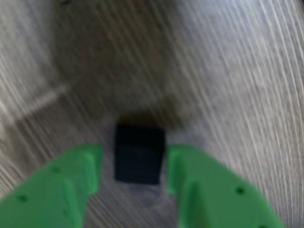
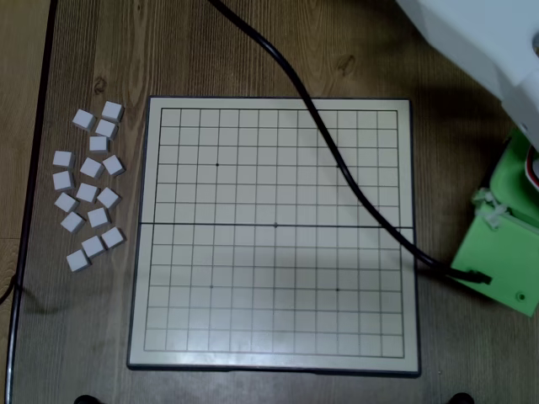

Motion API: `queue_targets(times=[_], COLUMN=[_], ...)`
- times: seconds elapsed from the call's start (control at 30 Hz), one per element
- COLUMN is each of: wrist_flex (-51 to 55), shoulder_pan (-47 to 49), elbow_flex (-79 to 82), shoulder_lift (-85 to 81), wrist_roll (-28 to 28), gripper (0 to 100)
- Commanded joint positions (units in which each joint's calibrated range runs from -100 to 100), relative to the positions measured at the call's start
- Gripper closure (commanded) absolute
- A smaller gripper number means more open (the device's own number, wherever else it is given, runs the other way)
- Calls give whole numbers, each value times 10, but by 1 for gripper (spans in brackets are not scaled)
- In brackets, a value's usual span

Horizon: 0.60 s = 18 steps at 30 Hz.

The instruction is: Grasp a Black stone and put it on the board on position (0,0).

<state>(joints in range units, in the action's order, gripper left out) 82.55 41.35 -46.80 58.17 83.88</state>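
Overhead | black cable point(image 2: 337, 160) crosses board point(image 2: 152, 252) | white blocks point(image 2: 88, 189) left

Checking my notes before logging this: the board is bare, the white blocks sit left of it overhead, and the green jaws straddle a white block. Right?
One slip: the block between the jaws is black, not white. The wrist view shows the Black stone between the green jaws. Overhead, the board is bare and the white blocks lie left of it.

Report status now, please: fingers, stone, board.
Green fingers open around small black square stone. Cream gridded board empty. Black cable crosses board.
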Motion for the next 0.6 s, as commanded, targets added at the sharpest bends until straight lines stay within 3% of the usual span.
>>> queue_targets(times=[0.0,0.57], wrist_flex=[-12,-35], shoulder_pan=[7,12], elbow_flex=[-5,43], shoulder_lift=[-23,-29], wrist_roll=[1,-13], gripper=[90,94])
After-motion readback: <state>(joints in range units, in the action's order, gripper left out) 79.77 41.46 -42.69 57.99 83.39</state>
